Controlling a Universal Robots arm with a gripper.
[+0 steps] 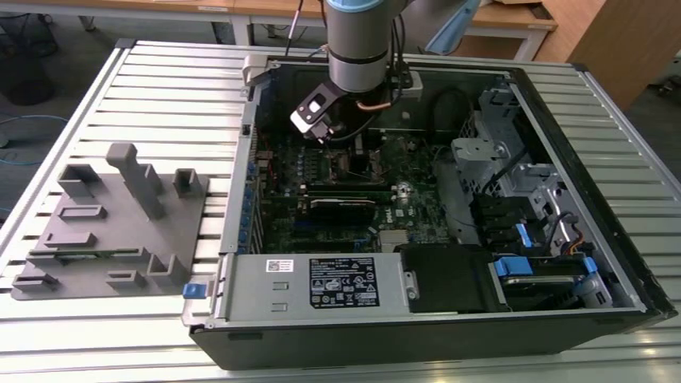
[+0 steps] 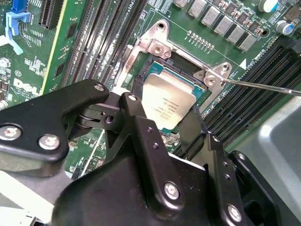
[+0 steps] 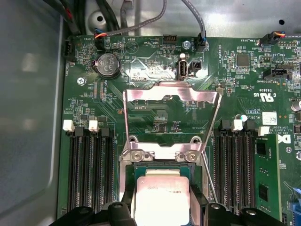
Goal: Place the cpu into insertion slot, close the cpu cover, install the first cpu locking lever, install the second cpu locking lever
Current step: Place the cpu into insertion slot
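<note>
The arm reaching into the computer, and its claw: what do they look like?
The arm is a pale grey-blue tube with a dark band near the wrist. A white-and-black box and a copper-coloured cable loop sit at its end. In the second wrist view the claw is matte black, built of jointed links with silver screws.

Table (image 1: 159, 88): slatted metal top, carrying everything listed.
Computer case (image 1: 426, 343): black tower lying open on the table.
Power supply (image 1: 319, 283): silvery box with labels, at the case's near edge.
Fixture block (image 1: 107, 231): grey, with upright posts, at the exterior view's left of the case.
Coin battery (image 3: 108, 64): round, on the green board.
Memory slots (image 3: 89, 174): long, black, in parallel rows.
</note>
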